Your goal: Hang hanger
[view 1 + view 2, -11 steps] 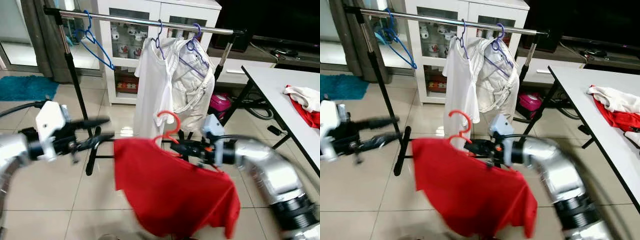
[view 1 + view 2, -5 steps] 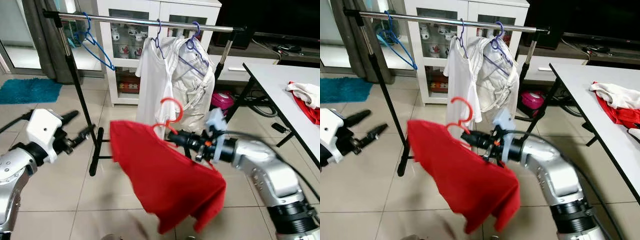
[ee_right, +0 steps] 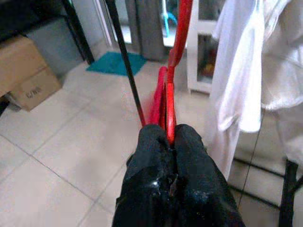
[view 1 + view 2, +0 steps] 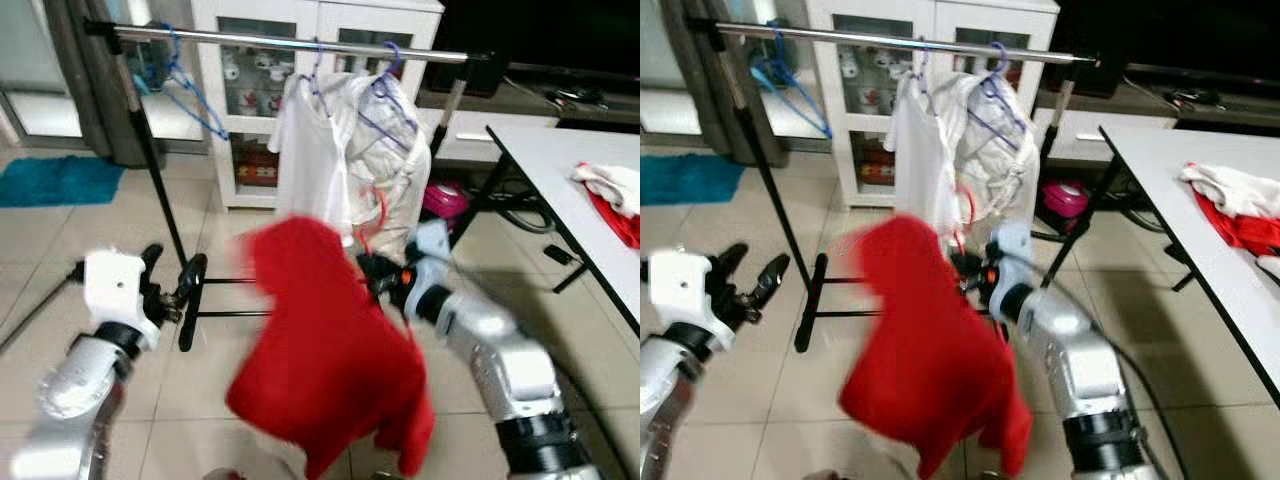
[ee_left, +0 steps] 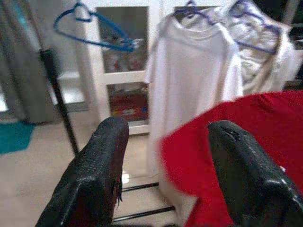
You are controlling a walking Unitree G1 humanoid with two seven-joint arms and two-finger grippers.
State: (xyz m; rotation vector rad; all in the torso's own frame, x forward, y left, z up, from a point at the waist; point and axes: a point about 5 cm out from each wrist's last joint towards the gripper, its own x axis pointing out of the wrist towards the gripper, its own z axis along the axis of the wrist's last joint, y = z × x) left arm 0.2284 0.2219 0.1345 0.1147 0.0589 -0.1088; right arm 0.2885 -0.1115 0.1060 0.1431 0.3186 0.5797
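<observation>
Right hand (image 3: 170, 142) pinches red hanger (image 3: 176, 56) below rail (image 4: 290, 42); left hand (image 5: 165, 156) spread, empty.

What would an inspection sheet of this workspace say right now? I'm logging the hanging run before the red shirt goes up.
Surface: beige tiled floor; white table.
Job's things: red hanger carrying red shirt, not yet on the rail.
Clutter: white shirt and pale jacket hung on the rail; blue hanger; clothes on the table.
Grippers: right gripper clamps the red hanger; left gripper open, empty.
Cables: black cables under the table.
Surroundings: white cabinet, teal mat.
</observation>
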